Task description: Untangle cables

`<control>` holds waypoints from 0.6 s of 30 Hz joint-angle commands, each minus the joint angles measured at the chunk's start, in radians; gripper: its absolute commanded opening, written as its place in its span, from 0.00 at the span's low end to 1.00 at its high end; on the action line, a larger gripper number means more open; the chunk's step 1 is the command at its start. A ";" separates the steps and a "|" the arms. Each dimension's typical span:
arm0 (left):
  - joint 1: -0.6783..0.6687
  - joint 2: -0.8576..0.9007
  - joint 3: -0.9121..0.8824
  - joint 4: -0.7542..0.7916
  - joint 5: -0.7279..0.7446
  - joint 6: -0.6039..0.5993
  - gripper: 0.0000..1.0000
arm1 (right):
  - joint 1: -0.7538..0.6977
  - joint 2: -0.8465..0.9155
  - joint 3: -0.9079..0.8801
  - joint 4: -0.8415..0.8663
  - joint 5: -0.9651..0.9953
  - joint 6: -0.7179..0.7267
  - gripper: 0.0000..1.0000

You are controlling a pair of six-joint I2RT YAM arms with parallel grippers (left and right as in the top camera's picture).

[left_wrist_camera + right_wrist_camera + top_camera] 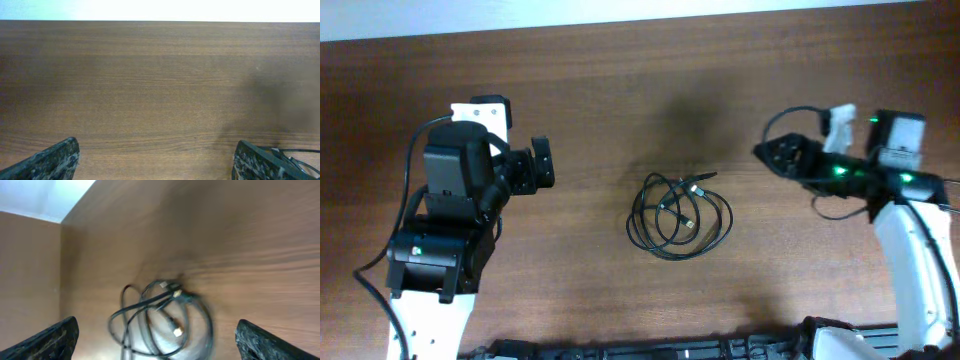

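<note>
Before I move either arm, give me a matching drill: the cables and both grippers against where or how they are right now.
1. cables
2. left gripper
3. right gripper

A. jaws open, bundle in its wrist view
B. loosely coiled mid-table, between the arms
C. jaws open, wrist view mostly bare wood

Pairs: 1-B, 2-C, 3-A

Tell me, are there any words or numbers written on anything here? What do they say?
None can be read.
The cables and the table carry no writing.
The left arm and the right arm have white parts, but no label on them can be read. Any print there is too small to tell.
</note>
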State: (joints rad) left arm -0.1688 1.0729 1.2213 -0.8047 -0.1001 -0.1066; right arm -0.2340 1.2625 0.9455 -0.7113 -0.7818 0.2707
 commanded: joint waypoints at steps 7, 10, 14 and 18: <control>0.004 0.002 0.008 0.002 0.007 -0.013 0.99 | 0.316 0.005 0.000 0.050 0.143 0.419 0.99; 0.003 0.002 0.008 0.002 0.007 -0.013 0.99 | 0.390 0.018 0.000 0.058 0.222 0.577 0.99; 0.004 0.002 0.008 0.002 0.007 -0.013 0.99 | 0.515 0.093 0.000 0.152 0.327 0.697 0.99; 0.004 0.002 0.008 0.002 0.007 -0.013 0.99 | 0.592 0.230 0.000 0.276 0.346 0.715 0.95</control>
State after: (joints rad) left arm -0.1688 1.0729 1.2213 -0.8043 -0.1001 -0.1066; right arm 0.3199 1.4166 0.9455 -0.4721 -0.4767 0.9489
